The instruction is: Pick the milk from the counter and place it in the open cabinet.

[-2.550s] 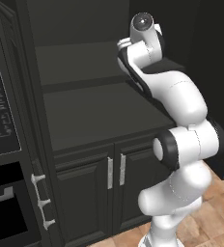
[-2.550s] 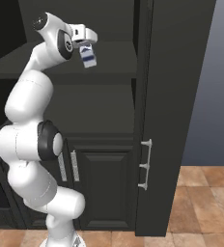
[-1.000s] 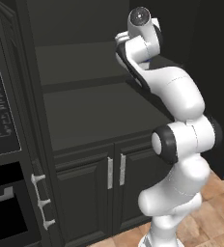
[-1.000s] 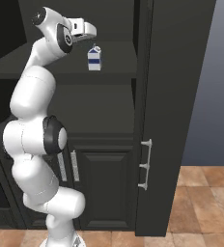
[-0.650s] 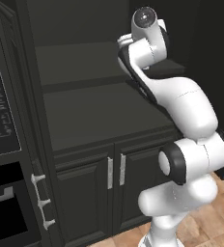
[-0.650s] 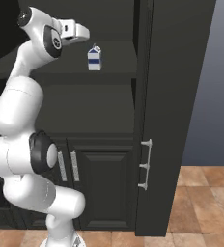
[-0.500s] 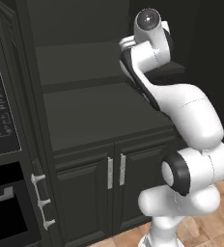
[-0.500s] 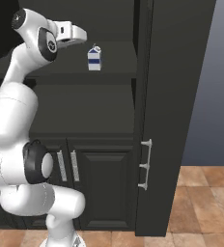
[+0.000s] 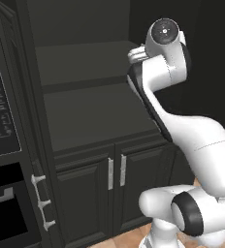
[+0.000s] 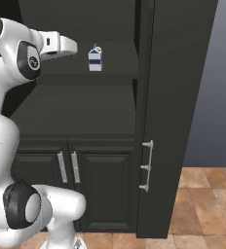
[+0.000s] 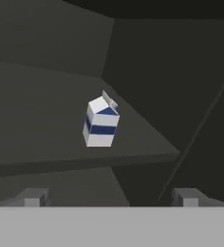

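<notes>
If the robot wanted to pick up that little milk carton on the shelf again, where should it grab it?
Probably around the flat side walls of the milk carton, below its peaked top, coming straight in from the open front of the cabinet. The carton stands upright on the shelf with free space on both sides, and the open gripper already faces it, so its fingers could close across the body.

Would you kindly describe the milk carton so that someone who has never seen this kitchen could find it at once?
Look at the tall black open cabinet with flat dark shelves above two panelled doors. On its upper shelf stands the milk, upright, clear of the open gripper. It is a tiny white carton with a blue band and a gabled top, the one pale thing against all that dark.
</notes>
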Available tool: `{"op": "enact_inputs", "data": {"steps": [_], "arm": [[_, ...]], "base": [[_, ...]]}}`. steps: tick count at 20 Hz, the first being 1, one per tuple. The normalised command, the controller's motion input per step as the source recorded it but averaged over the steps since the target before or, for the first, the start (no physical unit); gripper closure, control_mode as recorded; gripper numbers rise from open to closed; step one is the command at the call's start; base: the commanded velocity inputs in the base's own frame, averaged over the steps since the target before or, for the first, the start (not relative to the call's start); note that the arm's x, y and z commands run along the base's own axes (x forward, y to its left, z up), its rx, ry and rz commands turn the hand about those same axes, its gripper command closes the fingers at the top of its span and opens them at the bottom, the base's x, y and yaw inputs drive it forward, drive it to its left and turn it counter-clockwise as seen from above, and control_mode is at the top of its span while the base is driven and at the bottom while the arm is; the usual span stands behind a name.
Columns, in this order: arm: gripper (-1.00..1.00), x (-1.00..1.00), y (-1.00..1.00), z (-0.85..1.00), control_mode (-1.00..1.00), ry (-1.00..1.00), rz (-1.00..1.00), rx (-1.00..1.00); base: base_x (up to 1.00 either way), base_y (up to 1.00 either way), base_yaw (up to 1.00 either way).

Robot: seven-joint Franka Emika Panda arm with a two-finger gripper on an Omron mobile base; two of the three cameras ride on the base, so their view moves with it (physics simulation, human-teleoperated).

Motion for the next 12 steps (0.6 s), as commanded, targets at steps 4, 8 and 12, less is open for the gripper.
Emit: {"op": "enact_inputs", "data": {"steps": [4,8,12], "arm": [[-1.0,-0.67,0.0,-0.22,-1.0,0.08,0.0,0.05],[-1.0,-0.79,0.0,-0.22,-1.0,0.08,0.0,0.07],[-1.0,-0.38,0.0,-0.07,-1.0,0.07,0.0,0.04]], "base": [[0.0,0.0,0.0],[0.0,0.0,0.0],[0.0,0.0,0.0]]}}
